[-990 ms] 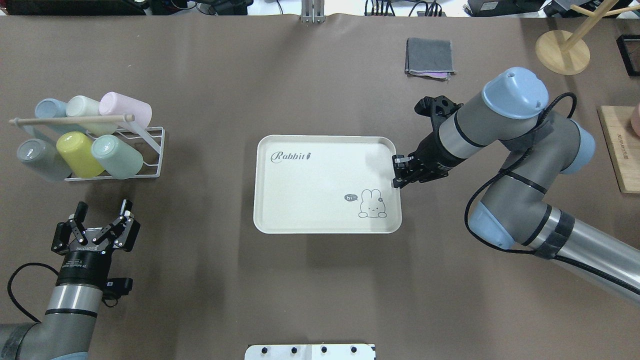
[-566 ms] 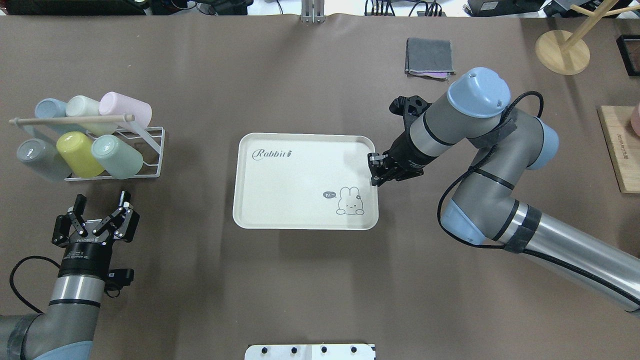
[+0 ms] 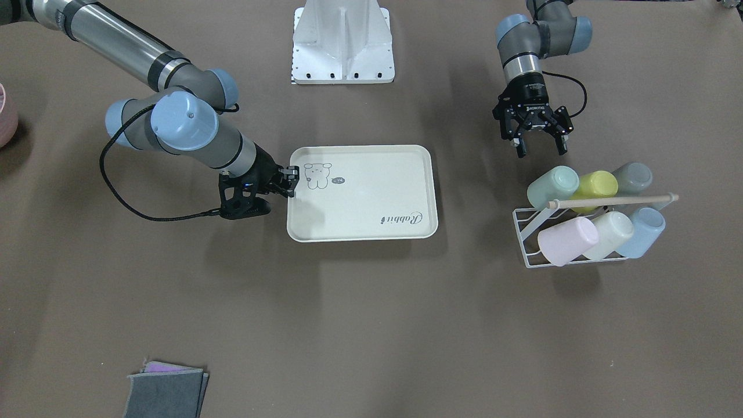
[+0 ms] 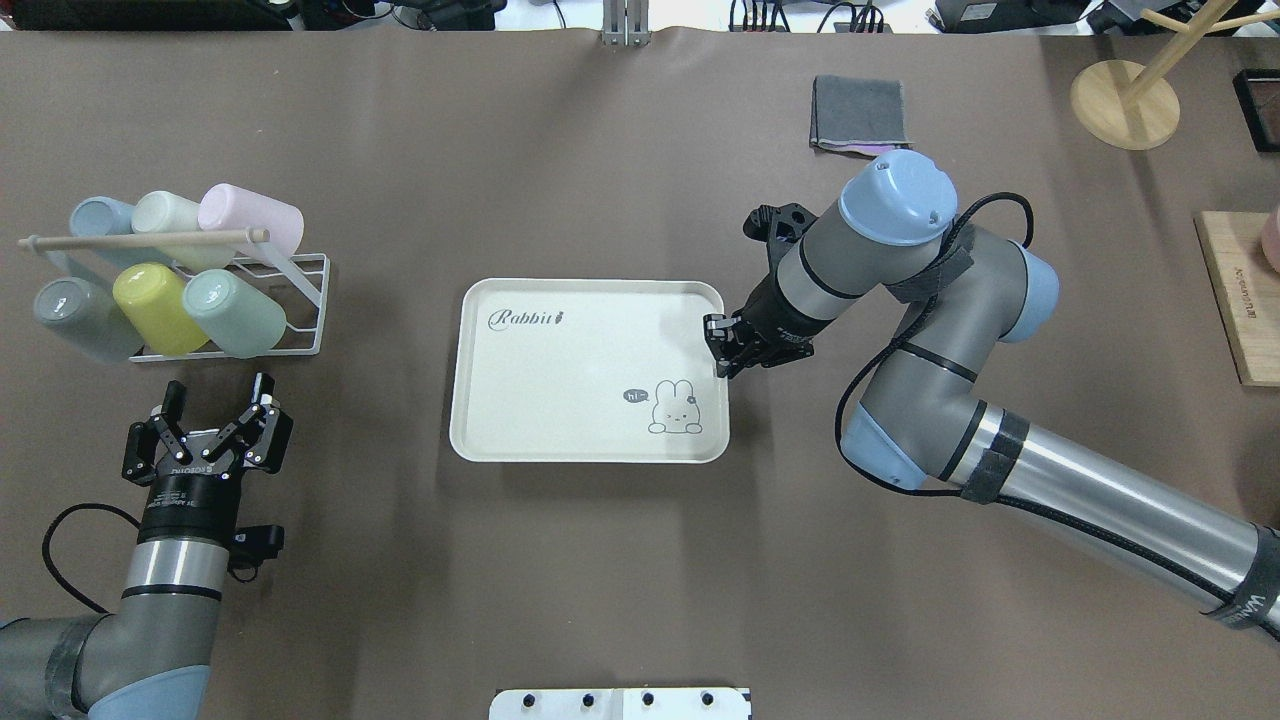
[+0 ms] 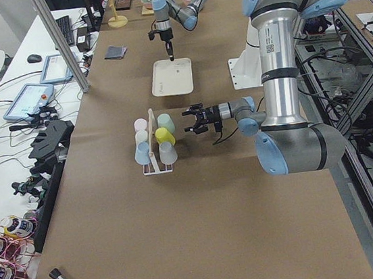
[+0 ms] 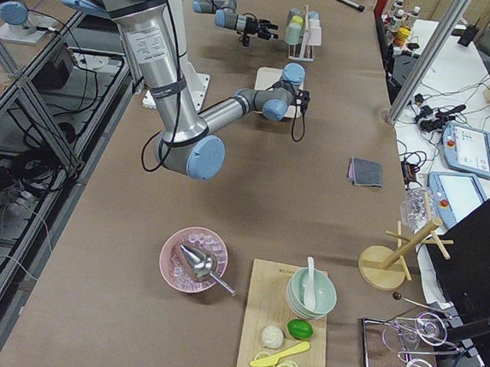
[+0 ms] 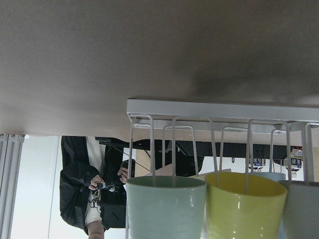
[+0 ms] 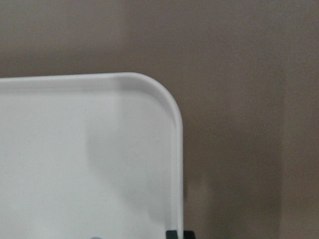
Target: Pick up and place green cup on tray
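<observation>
The green cup [image 4: 235, 313] is a pale mint tumbler lying on its side in a white wire rack [image 4: 305, 300] at the left, next to a yellow cup [image 4: 158, 308]. It also shows in the front view [image 3: 554, 186] and the left wrist view [image 7: 165, 206]. The cream tray [image 4: 570, 390] is mid-table and holds no cups. My right gripper [image 4: 722, 350] is shut on the tray's right rim [image 8: 177, 149]. My left gripper [image 4: 220, 392] is open and empty, just in front of the rack and pointing at the green and yellow cups.
The rack also holds grey, blue, cream and pink cups under a wooden rod [image 4: 150, 240]. A folded grey cloth [image 4: 860, 112] lies at the back. A wooden stand [image 4: 1125, 100] and a wooden board [image 4: 1240, 300] are at the far right.
My right gripper has carried the tray to the left, toward the rack. My left gripper has moved slightly forward and right, closer to the rack, and stays open.
</observation>
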